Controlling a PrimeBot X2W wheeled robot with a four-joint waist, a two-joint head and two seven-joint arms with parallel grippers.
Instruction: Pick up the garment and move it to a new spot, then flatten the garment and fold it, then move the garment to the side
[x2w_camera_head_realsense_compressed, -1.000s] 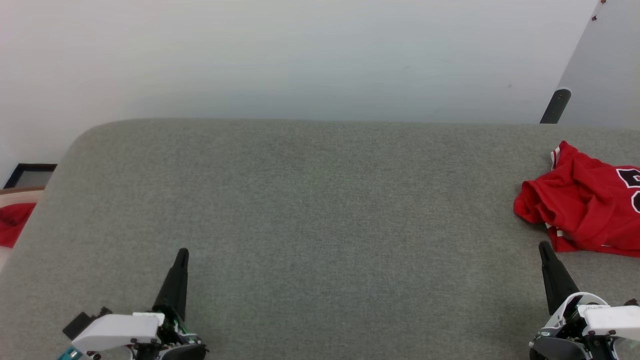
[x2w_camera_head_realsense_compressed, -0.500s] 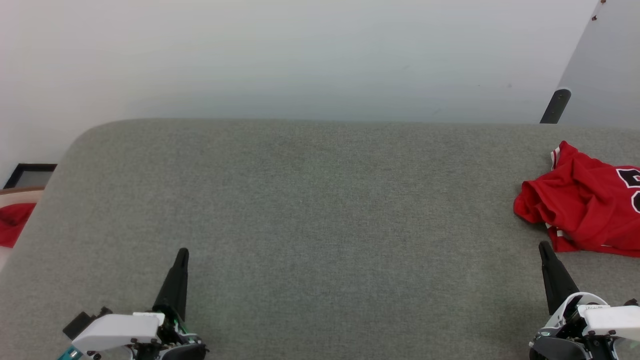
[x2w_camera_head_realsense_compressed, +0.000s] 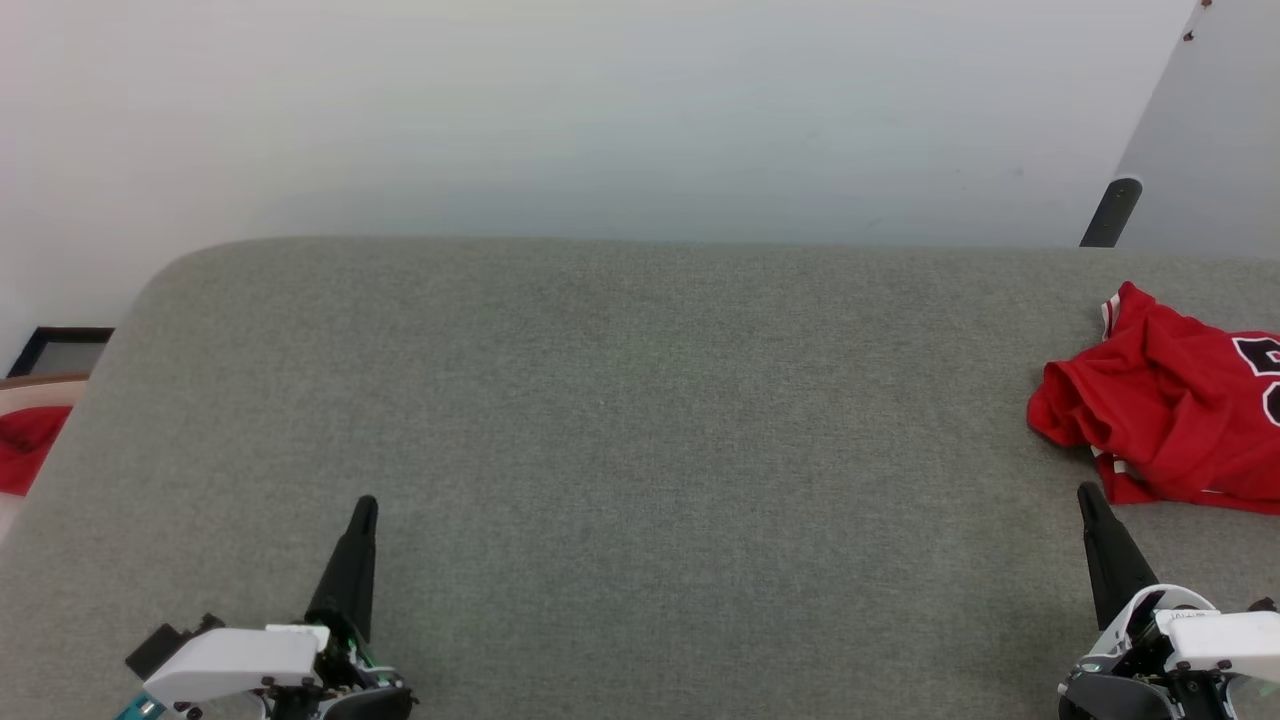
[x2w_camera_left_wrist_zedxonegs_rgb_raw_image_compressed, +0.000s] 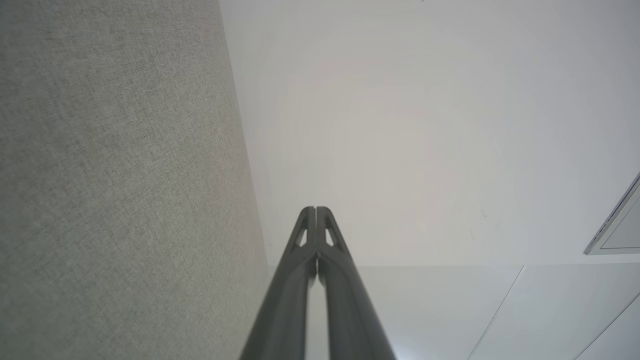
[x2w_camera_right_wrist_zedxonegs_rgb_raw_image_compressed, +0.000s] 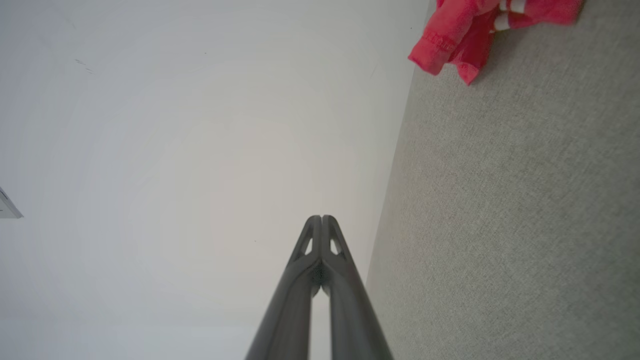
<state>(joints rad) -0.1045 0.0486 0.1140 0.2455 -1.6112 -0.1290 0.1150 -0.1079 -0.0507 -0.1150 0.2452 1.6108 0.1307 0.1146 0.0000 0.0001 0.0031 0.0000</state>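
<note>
The garment (x2w_camera_head_realsense_compressed: 1165, 410), a red jersey with striped trim and a black-and-white numeral, lies crumpled at the right edge of the grey table (x2w_camera_head_realsense_compressed: 620, 430), partly cut off by the frame. In the right wrist view the garment (x2w_camera_right_wrist_zedxonegs_rgb_raw_image_compressed: 465, 30) sits at the top right corner. My right gripper (x2w_camera_head_realsense_compressed: 1086, 494) is shut and empty, its tip a short way in front of the garment's near edge. My left gripper (x2w_camera_head_realsense_compressed: 365, 505) is shut and empty at the lower left, far from the garment. Both pairs of fingertips touch in the wrist views, left gripper (x2w_camera_left_wrist_zedxonegs_rgb_raw_image_compressed: 315, 209) and right gripper (x2w_camera_right_wrist_zedxonegs_rgb_raw_image_compressed: 321, 218).
A small red cloth (x2w_camera_head_realsense_compressed: 25, 445) lies off the table at the far left, beside a dark frame (x2w_camera_head_realsense_compressed: 60, 350). A dark post (x2w_camera_head_realsense_compressed: 1110, 212) stands behind the table's right end. A pale wall rises behind the table's rounded far edge.
</note>
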